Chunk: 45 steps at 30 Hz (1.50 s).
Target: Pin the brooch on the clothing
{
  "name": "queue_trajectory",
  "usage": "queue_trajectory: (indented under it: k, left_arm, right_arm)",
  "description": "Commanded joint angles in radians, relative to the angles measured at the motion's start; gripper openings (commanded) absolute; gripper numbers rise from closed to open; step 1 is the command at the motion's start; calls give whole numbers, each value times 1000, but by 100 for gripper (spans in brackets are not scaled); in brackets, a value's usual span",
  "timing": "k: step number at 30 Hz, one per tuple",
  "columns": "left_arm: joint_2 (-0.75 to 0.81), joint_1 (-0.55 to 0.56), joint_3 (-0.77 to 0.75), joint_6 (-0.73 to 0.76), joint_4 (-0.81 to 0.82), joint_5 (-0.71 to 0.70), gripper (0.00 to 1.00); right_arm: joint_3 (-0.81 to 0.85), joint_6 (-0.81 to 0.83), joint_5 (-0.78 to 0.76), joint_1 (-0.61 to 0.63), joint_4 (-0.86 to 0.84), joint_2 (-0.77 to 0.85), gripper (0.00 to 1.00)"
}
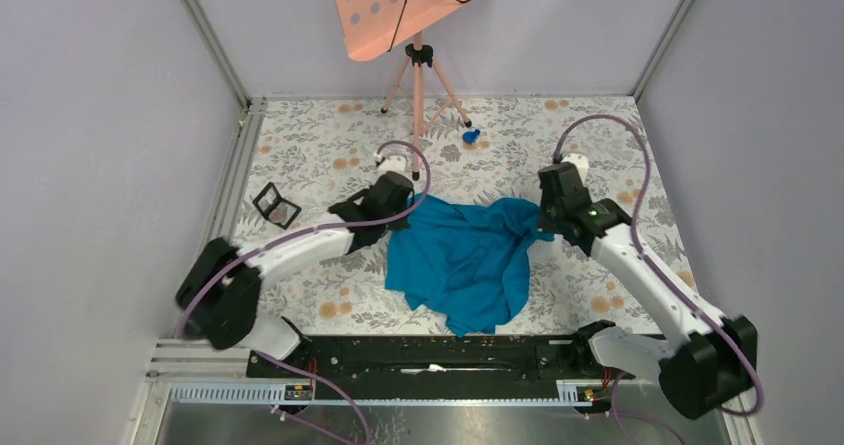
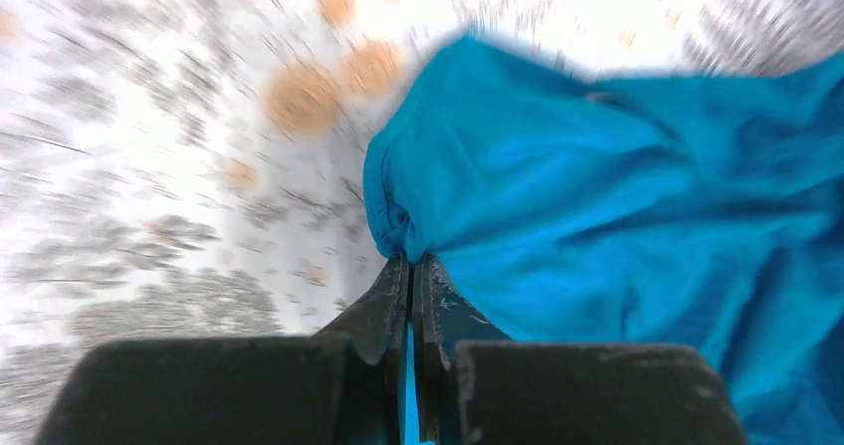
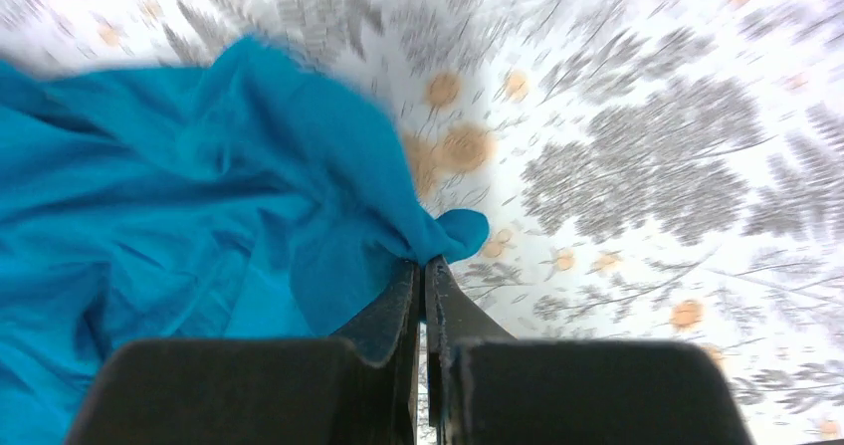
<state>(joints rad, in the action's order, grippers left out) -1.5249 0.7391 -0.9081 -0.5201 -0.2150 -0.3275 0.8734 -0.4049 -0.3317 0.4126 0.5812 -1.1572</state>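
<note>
The teal-blue T-shirt (image 1: 463,261) hangs crumpled between my two grippers over the middle of the floral table. My left gripper (image 1: 408,206) is shut on its upper left corner; in the left wrist view the fingertips (image 2: 412,264) pinch a bunched fold of the T-shirt (image 2: 617,186). My right gripper (image 1: 543,228) is shut on its upper right corner; in the right wrist view the fingertips (image 3: 423,264) clamp a fold of the T-shirt (image 3: 199,206). Both wrist views are motion-blurred. The brooch is most likely the tiny bright-blue lump at the back of the table.
A black square frame (image 1: 276,204) lies left of the left arm. A tiny bright-blue lump (image 1: 470,136) lies at the back by a pink tripod stand (image 1: 419,77). Walls enclose the table on three sides.
</note>
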Motion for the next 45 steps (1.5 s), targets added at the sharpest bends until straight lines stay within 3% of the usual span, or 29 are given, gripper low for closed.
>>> queue_trajectory:
  k: [1,5,9,12,17,25,28,32,40,42,45]
  left_arm:
    - [240,-5,-117,145,-100,-270,0]
    - [381,-7,-212,255,-177,-401,0]
    - [539,-6,-287,374,-165,-427,0]
    - [629,-6,-357,498,-131,-297,0]
    - [695,-3,-519,663,-134,-85,0]
    - [645,-3,-854,698,-220,115,0]
    - [626,-4,-913,674,-231,163,0]
    - [600,-3,-922,627,-232,207,0]
    - [366,-3,-772,510,-146,240,0]
    - [264,-3,-718,477,-107,233,0]
    - [71,-4,-679,450,-67,145,0]
  right_arm:
    - [167,93,-205,5,115,161,0]
    - [320,154,-297,5,154,224,0]
    - [460,223,-341,5,133,280,0]
    - [572,282,-282,6,94,324,0]
    - [719,345,12,6,33,378,0]
    - [939,348,254,5,78,379,0]
    - [934,328,267,5,66,412,0]
    - [865,329,165,6,46,459,0]
    - [627,387,-331,-2,36,325,0]
    - [551,346,-358,-91,23,265,0]
    - [442,202,-174,-347,19,157,0]
